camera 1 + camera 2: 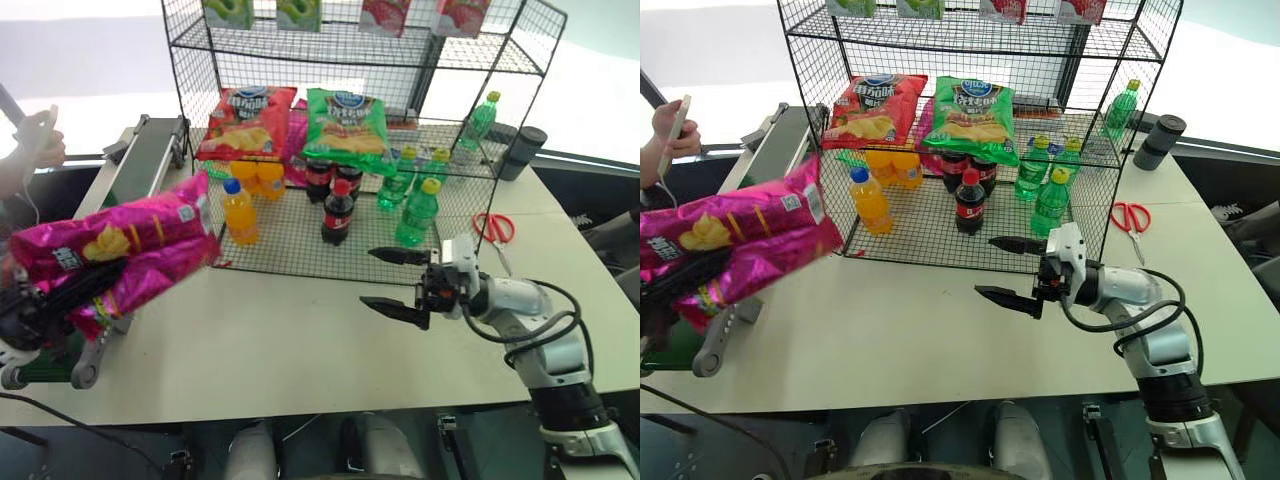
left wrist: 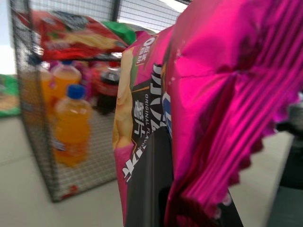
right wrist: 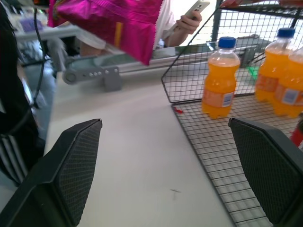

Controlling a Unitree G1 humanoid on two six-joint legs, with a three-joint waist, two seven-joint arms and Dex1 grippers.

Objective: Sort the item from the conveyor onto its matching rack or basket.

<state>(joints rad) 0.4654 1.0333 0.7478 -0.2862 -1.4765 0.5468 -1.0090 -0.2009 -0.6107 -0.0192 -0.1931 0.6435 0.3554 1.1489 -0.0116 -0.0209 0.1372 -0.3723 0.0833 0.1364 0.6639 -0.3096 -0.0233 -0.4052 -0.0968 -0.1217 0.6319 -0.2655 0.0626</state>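
The bench (image 1: 300, 350) is carrying a large black wire rack (image 1: 400, 60) at its far middle, with fruit cards along the top edge, a red bag (image 1: 245, 120) and a green bag (image 1: 348, 125) lying on the middle tier, and orange, cola and green bottles standing on the bottom mesh. The conveyor (image 1: 150, 160) is running along the bench's left side. The magenta crisp bag (image 1: 115, 250) is hanging in the air at the near left, above the conveyor's near end, with the left end effector (image 1: 45, 300) clamping it from below. The right end effector (image 1: 395, 280) is hovering near the rack's front edge, jaws standing wide apart and holding nothing. A person's hand (image 1: 35, 140) is holding a phone at the far left.

The carrying step looks to be in hand: the next move is calling for swinging the bag rightward, to the middle of the rack's front, for the right end effector to take hold of it. Room is lying open over the bare bench; the rack's left wall and the orange bottle (image 1: 240, 212) are the edges to be clearing.
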